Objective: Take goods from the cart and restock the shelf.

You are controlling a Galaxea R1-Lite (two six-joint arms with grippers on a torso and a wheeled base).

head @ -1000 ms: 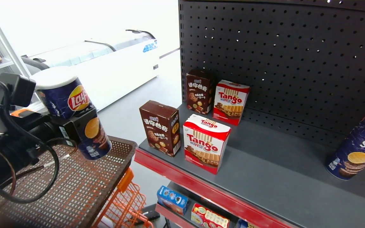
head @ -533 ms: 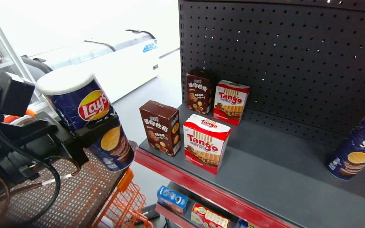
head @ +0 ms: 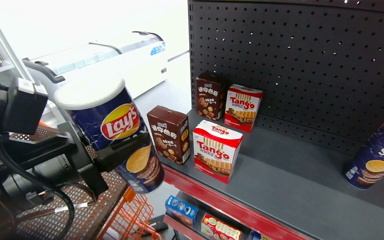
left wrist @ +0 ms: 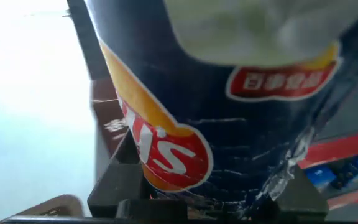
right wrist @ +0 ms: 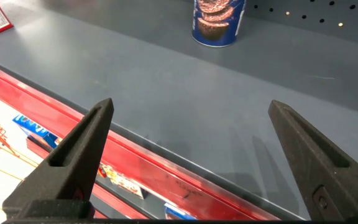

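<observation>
1. The shelf (head: 278, 173) is a grey deck with a red front lip and a pegboard back. Its widest bare stretch lies between the boxes and a chip can standing at its right end.
2. The cart (head: 88, 213), brown mesh over an orange frame, sits below and to the left of the shelf's corner.
3. The held chip can (head: 112, 123) is off the cart. Its long axis is near upright but tilted, with the white lid leaning left and the base hanging just beside the shelf's left corner.
4. The standing chip can (head: 377, 156) marks the likely row. It lies well to the right of the held one, across the bare deck.
5. A brown box (head: 168, 133) and a red wafer box (head: 216, 150) stand at the front left, with two more behind them. The held can must probably pass over or in front of these.
6. The left end effector (head: 112, 146) is clamped around the held can's lower half.
7. The right end effector (right wrist: 194, 155) is spread wide and empty. It hovers over the bare deck, nearer the gap, but the left arm carries the goods.
</observation>
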